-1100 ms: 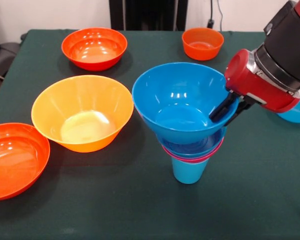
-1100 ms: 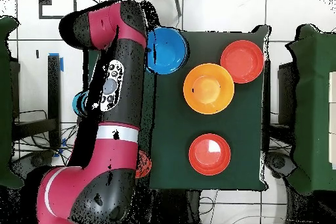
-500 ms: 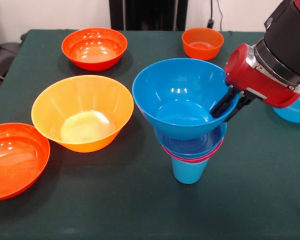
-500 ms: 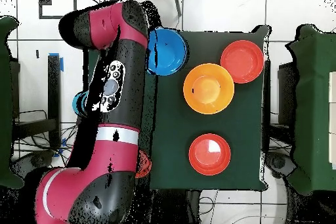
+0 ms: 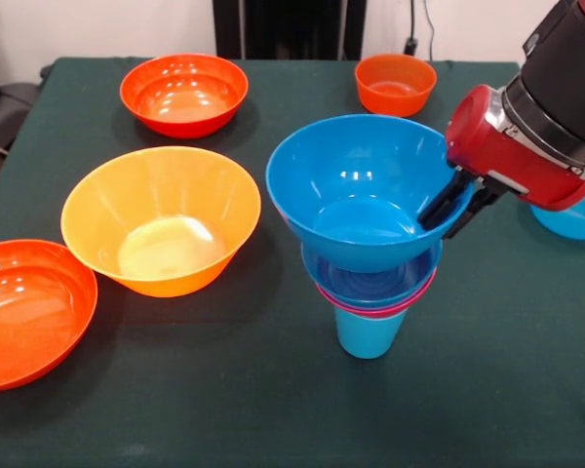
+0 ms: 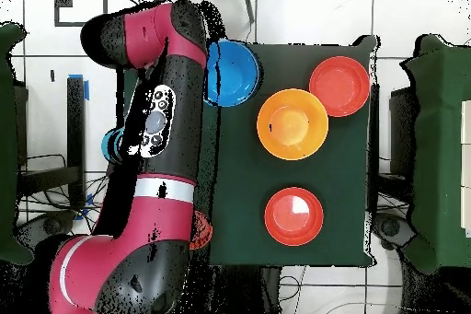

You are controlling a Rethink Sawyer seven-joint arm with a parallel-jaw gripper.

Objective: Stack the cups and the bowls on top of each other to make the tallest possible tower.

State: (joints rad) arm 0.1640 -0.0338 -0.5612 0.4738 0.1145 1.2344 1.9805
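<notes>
The tower stands right of the table's middle: a light blue cup (image 5: 369, 334) at the bottom, a pink bowl (image 5: 343, 303) on it showing only its rim, then a small blue bowl (image 5: 370, 284). Over these a large blue bowl (image 5: 356, 185) hangs slightly tilted, its base still above the small blue bowl. My gripper (image 5: 448, 213) is shut on its right rim, one finger inside and one outside. From overhead the large blue bowl (image 6: 234, 72) shows beside the arm, which hides the gripper.
A large yellow-orange bowl (image 5: 161, 219) sits left of the tower. Red-orange bowls lie at the far left (image 5: 183, 93) and the near left edge (image 5: 24, 307). A small orange bowl (image 5: 395, 83) is at the back, and another blue bowl (image 5: 573, 222) shows behind the arm at the right.
The gripper has shifted slightly right, carrying the large blue bowl with it. The stack beneath and the other bowls have stayed put.
</notes>
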